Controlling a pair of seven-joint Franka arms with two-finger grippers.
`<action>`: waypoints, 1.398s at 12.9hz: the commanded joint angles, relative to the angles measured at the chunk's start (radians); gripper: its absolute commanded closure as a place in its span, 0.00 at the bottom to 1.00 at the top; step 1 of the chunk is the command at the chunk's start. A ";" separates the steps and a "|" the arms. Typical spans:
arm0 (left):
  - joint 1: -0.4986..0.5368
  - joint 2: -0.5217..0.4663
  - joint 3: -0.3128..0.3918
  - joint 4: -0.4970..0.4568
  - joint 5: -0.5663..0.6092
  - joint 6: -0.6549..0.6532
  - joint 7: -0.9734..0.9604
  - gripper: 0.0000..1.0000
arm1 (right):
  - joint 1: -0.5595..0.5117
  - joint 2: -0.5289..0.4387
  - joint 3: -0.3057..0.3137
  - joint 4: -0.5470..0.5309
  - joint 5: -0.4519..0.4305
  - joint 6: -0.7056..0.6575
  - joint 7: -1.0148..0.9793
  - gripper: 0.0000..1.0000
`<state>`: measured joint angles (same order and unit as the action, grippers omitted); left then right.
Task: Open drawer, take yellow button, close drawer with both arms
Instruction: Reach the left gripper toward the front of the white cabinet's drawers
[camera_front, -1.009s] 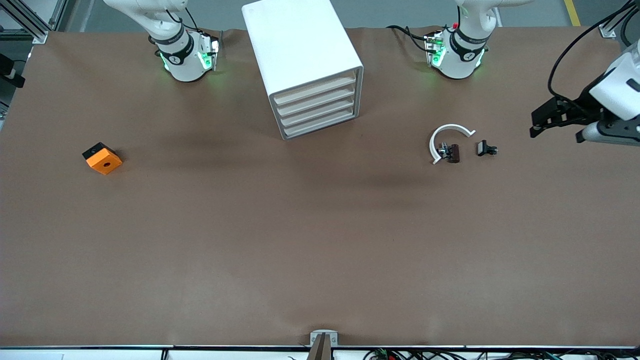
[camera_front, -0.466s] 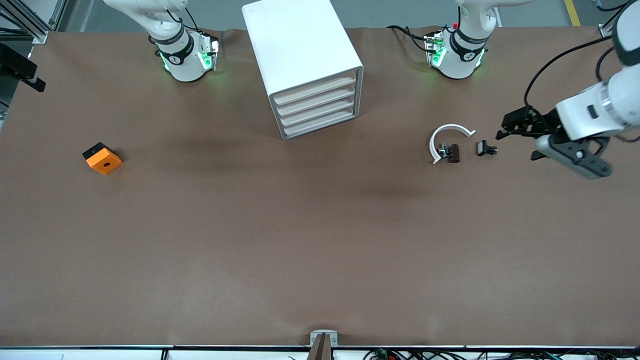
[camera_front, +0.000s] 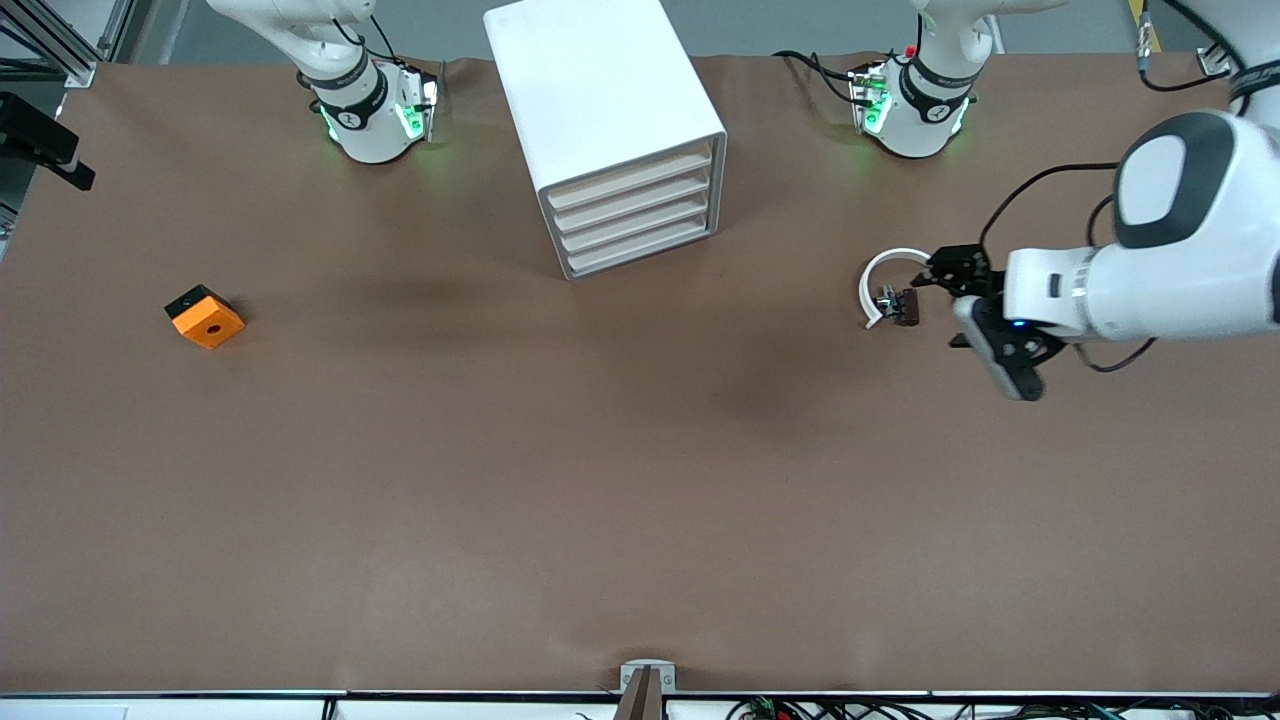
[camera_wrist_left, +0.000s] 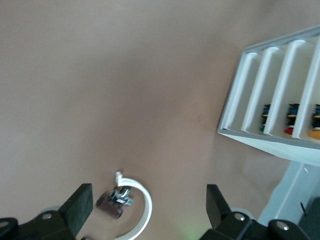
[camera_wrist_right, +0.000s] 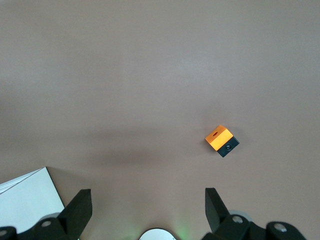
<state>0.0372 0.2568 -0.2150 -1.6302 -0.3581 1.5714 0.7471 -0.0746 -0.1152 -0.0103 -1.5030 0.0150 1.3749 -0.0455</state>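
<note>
Brown paper-like surface (camera_front: 640, 480), matt, carrying all items.

White drawer cabinet (camera_front: 610, 130) — four shallow drawers, all pushed in, standing between the two arm bases. In the left wrist view its drawer fronts (camera_wrist_left: 272, 95) show slots with small coloured parts inside: one orange-yellow capped piece at the frame edge (camera_wrist_left: 315, 132) may be the button, though it is too small to tell for certain. No button lies loose on the surface.

Orange block (camera_front: 205, 316) with a round hole and a dark side, toward the right arm's end of the surface, well apart from the cabinet; also seen in the right wrist view (camera_wrist_right: 221, 140).

White curved ring piece (camera_front: 888, 265), open on one side, toward the left arm's end. A small dark-and-metal part (camera_front: 900, 303) sits within its curve (touching or just beside it, cannot tell); both show in the left wrist view (camera_wrist_left: 142, 210), (camera_wrist_left: 116, 200).

Left claw (camera_front: 945, 275) — released, fingers (camera_wrist_left: 80, 210) spread wide, hanging over the surface just beside the ring piece.

Right claw (camera_wrist_right: 145, 212) — released, fingers (camera_wrist_right: 77, 210) apart, high above the surface near the right arm's end; in the front view only a dark part at the frame edge shows.
</note>
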 joint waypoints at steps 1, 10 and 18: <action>0.004 0.060 -0.055 -0.003 -0.045 -0.013 0.035 0.00 | 0.002 0.018 0.001 0.009 0.006 0.006 0.021 0.00; -0.002 0.191 -0.156 -0.095 -0.312 -0.042 0.120 0.00 | 0.001 0.121 -0.002 0.012 0.000 0.082 0.006 0.00; -0.065 0.262 -0.205 -0.134 -0.518 -0.073 0.063 0.00 | -0.002 0.172 -0.002 0.009 0.002 0.121 0.006 0.00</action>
<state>-0.0165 0.4946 -0.4147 -1.7651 -0.8305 1.5077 0.8168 -0.0739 0.0430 -0.0113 -1.5049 0.0147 1.4858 -0.0445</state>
